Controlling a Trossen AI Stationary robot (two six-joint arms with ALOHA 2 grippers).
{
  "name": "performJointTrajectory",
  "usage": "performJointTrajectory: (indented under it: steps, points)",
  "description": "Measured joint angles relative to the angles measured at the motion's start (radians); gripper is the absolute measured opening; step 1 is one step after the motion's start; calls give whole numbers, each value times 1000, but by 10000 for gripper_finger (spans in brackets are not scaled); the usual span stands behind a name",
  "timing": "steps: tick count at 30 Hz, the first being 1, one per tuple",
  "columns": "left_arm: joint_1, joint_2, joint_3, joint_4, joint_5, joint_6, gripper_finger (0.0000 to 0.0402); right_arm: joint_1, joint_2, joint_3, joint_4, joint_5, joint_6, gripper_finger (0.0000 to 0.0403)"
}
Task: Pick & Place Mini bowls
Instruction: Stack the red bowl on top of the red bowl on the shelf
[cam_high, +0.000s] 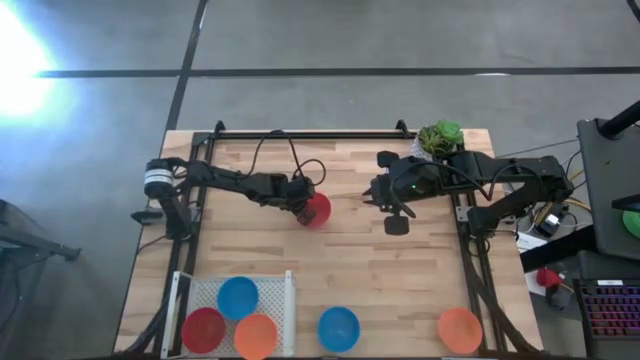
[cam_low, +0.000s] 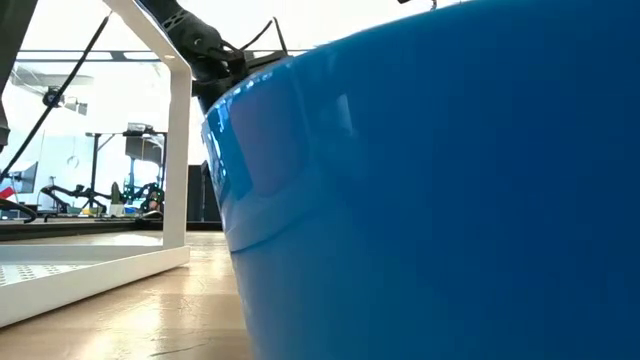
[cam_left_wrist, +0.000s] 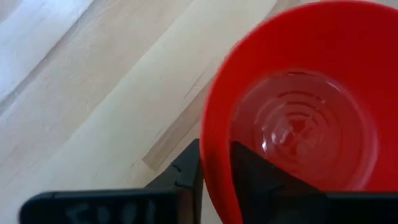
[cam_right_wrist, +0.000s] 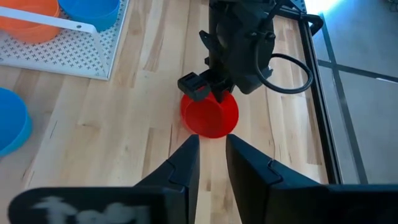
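Observation:
A red mini bowl (cam_high: 318, 210) is at the middle of the wooden table, with my left gripper (cam_left_wrist: 214, 149) closing on its rim. The right wrist view shows this bowl (cam_right_wrist: 210, 117) under the left arm, low over the wood; whether its base touches, I cannot tell. My right gripper (cam_right_wrist: 212, 146) hangs higher, to the bowl's right, its fingers a little apart with nothing between them. Blue (cam_high: 237, 296), red (cam_high: 203, 329) and orange (cam_high: 256, 335) bowls sit in a white rack (cam_high: 290, 300) at the near left. My left gripper is about to grip the red bowl by its rim (cam_left_wrist: 208, 140), on the side toward the table's left. One finger (cam_left_wrist: 261, 180) is inside the bowl and the other finger (cam_left_wrist: 183, 180) outside, with the wall between them. The fingers slant down from the left. The bowl's mouth faces up.
A blue bowl (cam_high: 338, 328) and an orange bowl (cam_high: 460, 330) stand loose near the front edge; that blue bowl (cam_low: 430, 180) fills most of the low view. A potted green plant (cam_high: 440, 138) stands at the far right. Bare wood lies between the red bowl and the rack.

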Motion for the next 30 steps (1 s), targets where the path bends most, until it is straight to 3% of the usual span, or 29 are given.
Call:
performJointTrajectory:
  steps: [5,13,30]
  points:
    - [0,-4,0,-1,5,26,14,0,0,0,0,0,2,68]
    - [0,-64,1,-49,4,80,2,0,0,0,0,0,2,77]
    - [-103,-594,-2,-473,4,101,1,0,0,-4,-1,0,-2,68]
